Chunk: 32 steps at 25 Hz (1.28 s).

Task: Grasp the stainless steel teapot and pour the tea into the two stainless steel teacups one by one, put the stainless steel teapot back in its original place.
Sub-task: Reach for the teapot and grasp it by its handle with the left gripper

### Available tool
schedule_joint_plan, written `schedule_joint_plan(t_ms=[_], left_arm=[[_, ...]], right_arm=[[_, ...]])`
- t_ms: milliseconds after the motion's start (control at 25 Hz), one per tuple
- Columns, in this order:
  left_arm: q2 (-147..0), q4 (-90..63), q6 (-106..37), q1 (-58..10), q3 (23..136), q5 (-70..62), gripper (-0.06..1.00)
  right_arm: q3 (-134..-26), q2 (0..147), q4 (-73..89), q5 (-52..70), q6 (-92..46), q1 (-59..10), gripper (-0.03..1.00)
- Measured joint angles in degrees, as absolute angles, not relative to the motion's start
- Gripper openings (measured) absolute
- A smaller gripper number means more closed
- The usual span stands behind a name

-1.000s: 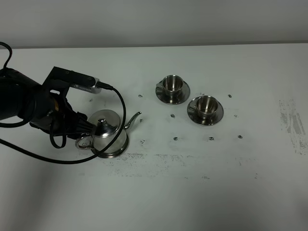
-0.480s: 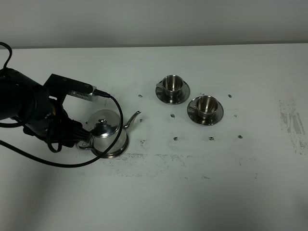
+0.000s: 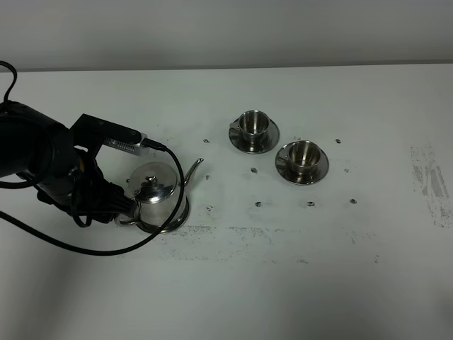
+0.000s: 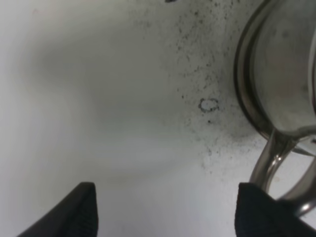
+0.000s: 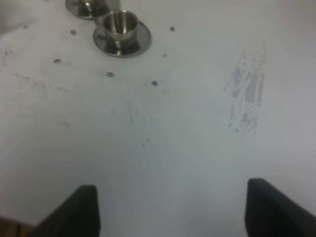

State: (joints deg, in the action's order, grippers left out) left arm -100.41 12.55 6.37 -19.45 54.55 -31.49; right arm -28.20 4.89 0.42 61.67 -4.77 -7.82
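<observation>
Gaping spread, left claw (image 4: 167,200) with the teapot (image 4: 286,74) handle (image 4: 269,158) just beyond one finger (image 4: 271,215).

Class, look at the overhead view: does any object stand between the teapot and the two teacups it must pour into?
Nothing visible does. Between the teapot and the farther teacup and nearer teacup lies only bare table with small dark specks.

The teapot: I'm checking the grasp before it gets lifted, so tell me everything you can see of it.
The stainless steel teapot is mirror-shiny, with a domed lid and small knob, a thin curved spout and, opposite it, a loop handle. It stands upright on its round steel coaster. The left gripper is open, the handle beside one fingertip, not clamped.
</observation>
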Motion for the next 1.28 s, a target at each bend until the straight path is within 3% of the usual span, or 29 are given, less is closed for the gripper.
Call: schedule_joint_plan(t_ms=[1280], left_arm=[[-97.7, 15.6, 3.9, -19.5, 52.8, -29.9, 0.57]], right_arm=[[-28.2, 4.9, 0.4, 61.7, -4.8, -7.8, 0.59]])
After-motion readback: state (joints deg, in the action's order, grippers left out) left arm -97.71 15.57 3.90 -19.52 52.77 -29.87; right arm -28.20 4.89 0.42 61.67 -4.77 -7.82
